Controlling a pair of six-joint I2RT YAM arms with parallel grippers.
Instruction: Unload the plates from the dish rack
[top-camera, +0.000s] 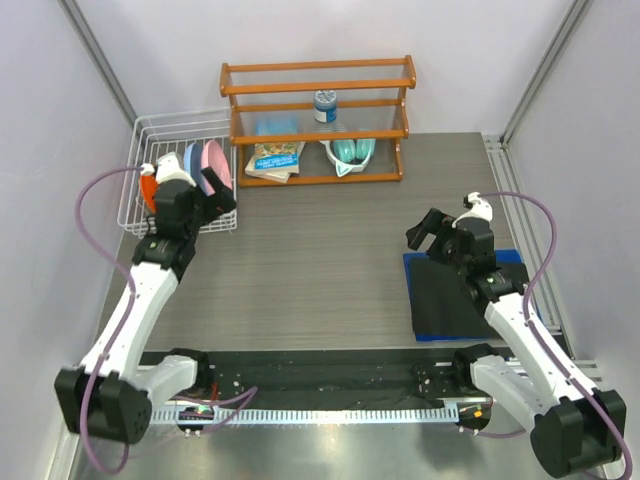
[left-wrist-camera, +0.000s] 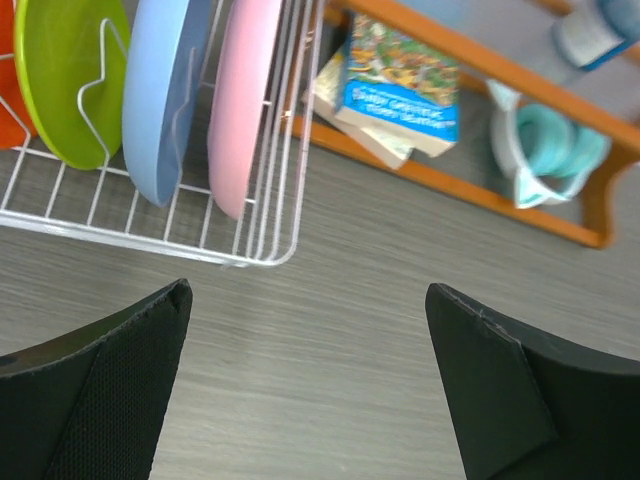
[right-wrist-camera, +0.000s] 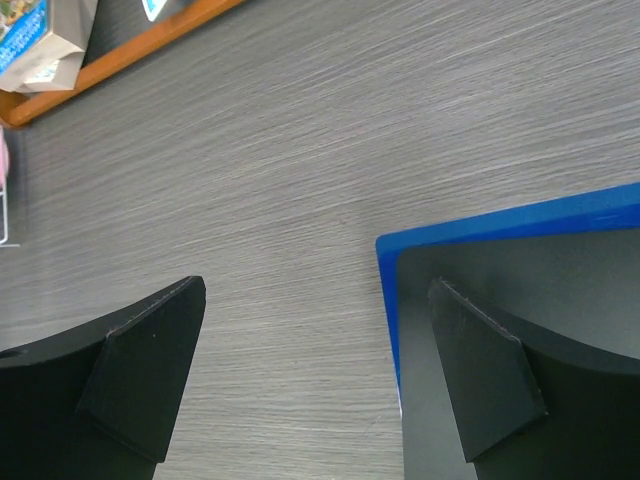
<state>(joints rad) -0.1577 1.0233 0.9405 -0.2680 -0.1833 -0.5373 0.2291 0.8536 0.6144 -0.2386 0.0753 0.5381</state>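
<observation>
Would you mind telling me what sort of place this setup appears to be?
Probably a robot test cell staged as a kitchen: plain white wall panels enclose a wood-grain table, where a white wire dish rack holds coloured plates beside a wooden shelf.

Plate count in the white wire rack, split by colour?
pink plate: 1
light blue plate: 1
lime green plate: 1
orange plate: 1
Total: 4, all standing on edge in the dish rack
</observation>
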